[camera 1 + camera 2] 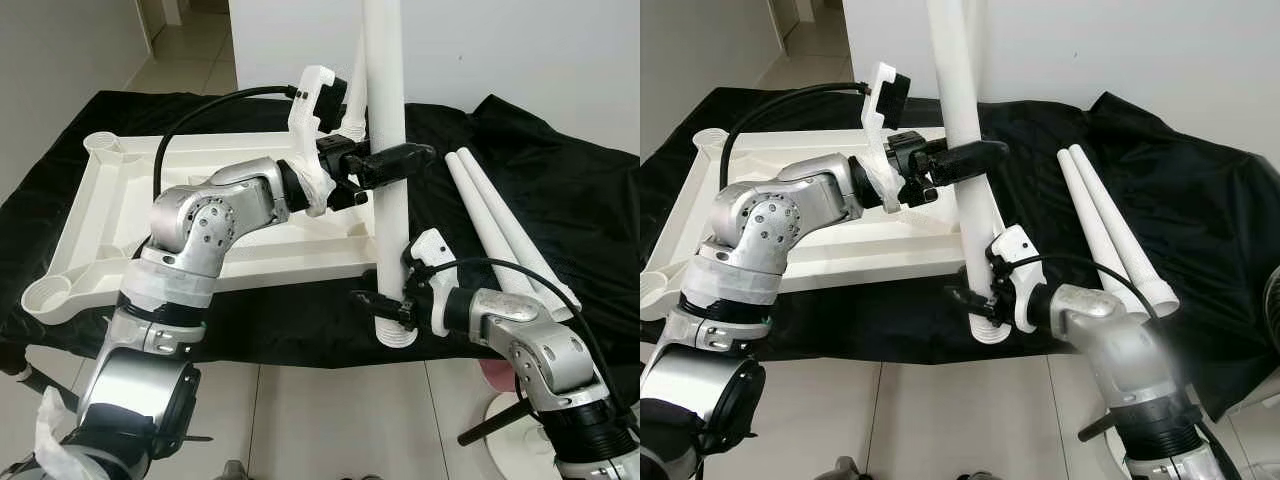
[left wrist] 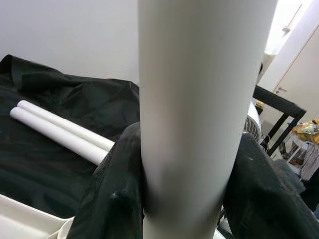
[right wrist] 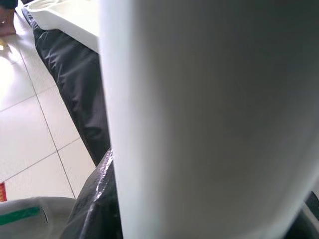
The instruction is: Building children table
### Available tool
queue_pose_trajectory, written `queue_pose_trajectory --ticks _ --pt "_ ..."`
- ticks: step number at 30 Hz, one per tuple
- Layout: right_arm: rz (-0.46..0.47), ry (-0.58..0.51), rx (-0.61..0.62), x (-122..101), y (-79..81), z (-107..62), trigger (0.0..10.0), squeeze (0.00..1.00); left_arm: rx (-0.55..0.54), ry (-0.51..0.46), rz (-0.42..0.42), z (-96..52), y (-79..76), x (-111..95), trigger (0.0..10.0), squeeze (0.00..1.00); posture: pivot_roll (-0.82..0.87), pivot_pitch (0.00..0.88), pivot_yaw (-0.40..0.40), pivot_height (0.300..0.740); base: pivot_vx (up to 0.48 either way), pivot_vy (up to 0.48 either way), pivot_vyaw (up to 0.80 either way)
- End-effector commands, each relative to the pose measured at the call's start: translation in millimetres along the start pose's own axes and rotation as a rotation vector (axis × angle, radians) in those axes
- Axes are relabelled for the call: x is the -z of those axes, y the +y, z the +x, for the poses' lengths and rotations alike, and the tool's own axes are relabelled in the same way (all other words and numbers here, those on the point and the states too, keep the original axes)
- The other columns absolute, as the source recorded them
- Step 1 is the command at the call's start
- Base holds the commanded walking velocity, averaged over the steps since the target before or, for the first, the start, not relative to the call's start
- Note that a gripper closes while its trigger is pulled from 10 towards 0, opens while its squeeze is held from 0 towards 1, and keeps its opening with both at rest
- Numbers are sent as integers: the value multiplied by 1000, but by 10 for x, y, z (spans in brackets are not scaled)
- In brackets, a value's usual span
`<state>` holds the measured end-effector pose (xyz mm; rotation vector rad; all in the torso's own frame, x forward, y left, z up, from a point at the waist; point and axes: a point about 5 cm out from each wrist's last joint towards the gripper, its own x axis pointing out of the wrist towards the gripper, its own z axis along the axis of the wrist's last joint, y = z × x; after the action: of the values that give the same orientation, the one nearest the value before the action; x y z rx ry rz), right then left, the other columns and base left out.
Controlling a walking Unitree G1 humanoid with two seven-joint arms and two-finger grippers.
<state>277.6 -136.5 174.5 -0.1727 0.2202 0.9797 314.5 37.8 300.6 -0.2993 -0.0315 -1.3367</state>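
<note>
Left eye view: the long white plastic tube leg stands upright at the near right corner of the white plastic tabletop, which lies upside down on a black cloth. The left gripper clamps the leg at mid-height; the right gripper clamps it near its threaded lower end.

Right eye view: two spare white tube legs lie side by side on the cloth, right of the upright leg.

Left wrist view: black fingers flank the leg; a white fan stands behind.

Right wrist view: the leg blocks most detail; tiled floor is visible beside it.
</note>
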Motion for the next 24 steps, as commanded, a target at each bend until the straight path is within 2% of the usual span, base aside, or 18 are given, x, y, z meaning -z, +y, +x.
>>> queue_pose_trajectory --ticks 1,8,9,10,14,15,18,19,20,23,24 --pt "2 3 -1 0 -4 -18 10000 0 263 6 18 20 -139 -35 0 0 -24 49 -10 740 0 0 0" --pt "-1 -15 12 -27 -24 -11 10000 0 241 3 -6 18 -143 -117 0 0 -21 59 -2 740 0 0 0" --pt "15 -51 11 -71 -26 -10 10000 1000 198 -3 2 29 -128 -190 2510 0 -20 61 1 740 0 0 0" --pt "18 -85 10 -121 -25 -12 10000 1000 158 -9 9 43 -109 -264 10000 0 -19 63 4 740 0 0 0" --pt "5 -141 33 -205 -44 -16 10000 1000 104 -29 -10 57 -69 -397 10000 0 -18 63 6 740 0 0 0" --pt "0 -166 51 -243 -65 -16 10000 43 71 -44 -23 70 -35 -461 10000 0 -14 62 7 740 0 0 0" --pt "0 -191 68 -276 -88 -16 10000 43 37 -59 -35 84 0 -521 10000 0 -14 62 7 740 0 0 0" --pt "0 -208 88 -301 -109 -7 10000 0 7 -58 -26 96 27 -550 10000 0 -17 61 11 740 0 0 0" --pt "0 -208 88 -301 -109 -7 10000 0 7 -58 -26 96 27 -550 10000 0 -17 61 11 740 0 0 0" --pt "4 -264 164 -384 -170 42 10000 0 -98 -66 -19 136 122 -628 10000 0 -18 59 16 740 0 0 0" --pt "4 -264 164 -384 -170 42 10000 0 -98 -66 -19 136 122 -628 10000 0 -18 59 16 740 0 0 0"
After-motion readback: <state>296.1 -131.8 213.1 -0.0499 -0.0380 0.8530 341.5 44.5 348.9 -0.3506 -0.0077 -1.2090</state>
